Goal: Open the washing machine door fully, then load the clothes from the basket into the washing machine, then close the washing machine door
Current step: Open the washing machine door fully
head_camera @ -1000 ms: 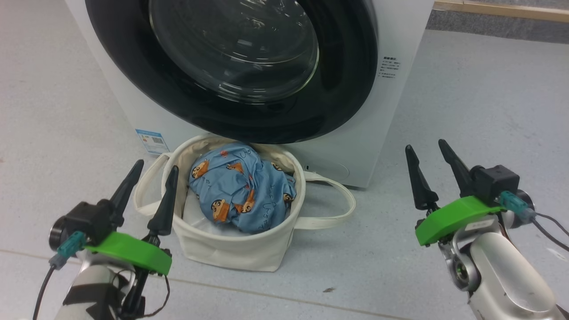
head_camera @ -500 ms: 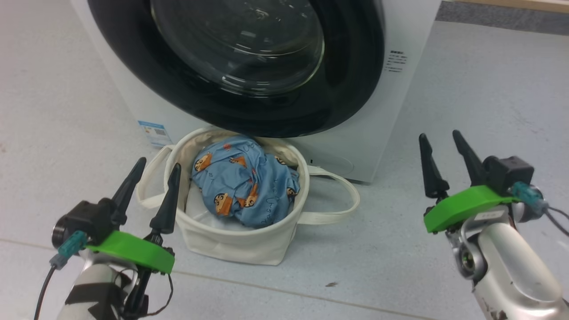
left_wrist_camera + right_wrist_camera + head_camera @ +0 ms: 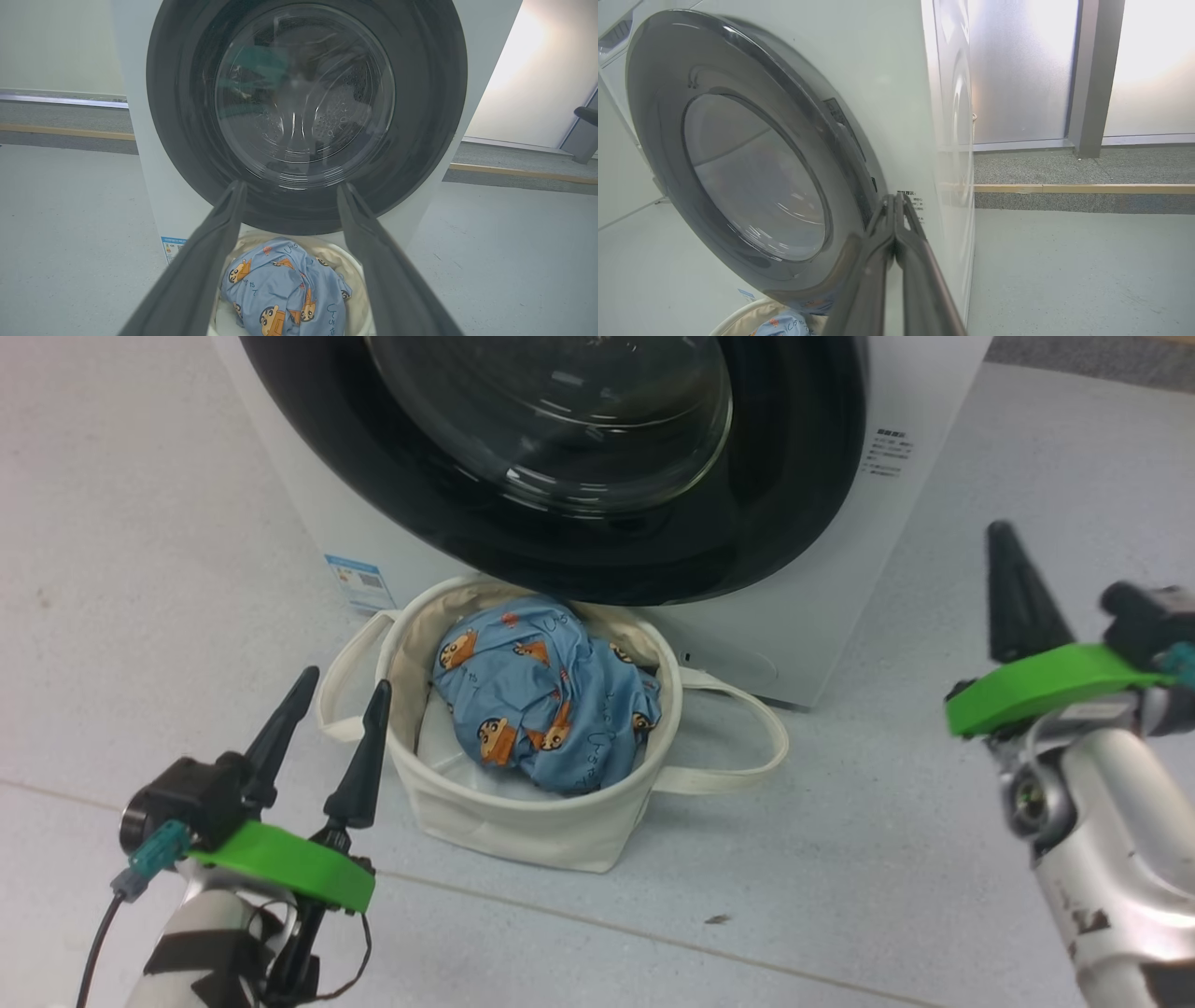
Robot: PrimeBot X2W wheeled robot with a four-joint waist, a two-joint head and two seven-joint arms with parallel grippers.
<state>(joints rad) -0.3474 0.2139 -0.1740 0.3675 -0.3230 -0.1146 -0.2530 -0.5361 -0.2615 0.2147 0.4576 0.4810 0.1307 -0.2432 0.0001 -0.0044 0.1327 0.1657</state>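
Note:
The washing machine stands ahead of me with its door closed flat against the front, a black rim around bulging glass. Right below it sits the cream basket, holding the light blue clothes. My left gripper is open and empty, just left of the basket. In the left wrist view its fingers frame the door and clothes. My right gripper is shut on nothing, raised to the machine's right. Its closed tips point at the door's right edge.
A loop handle of the basket lies on the floor towards my right arm. A blue label sticker marks the machine's lower left. A wooden strip and glass panels run behind the machine. Grey floor lies on both sides.
My right gripper has shut its fingers and risen relative to the basket. The head camera has shifted, sliding the whole scene rightward. My left gripper has stayed open.

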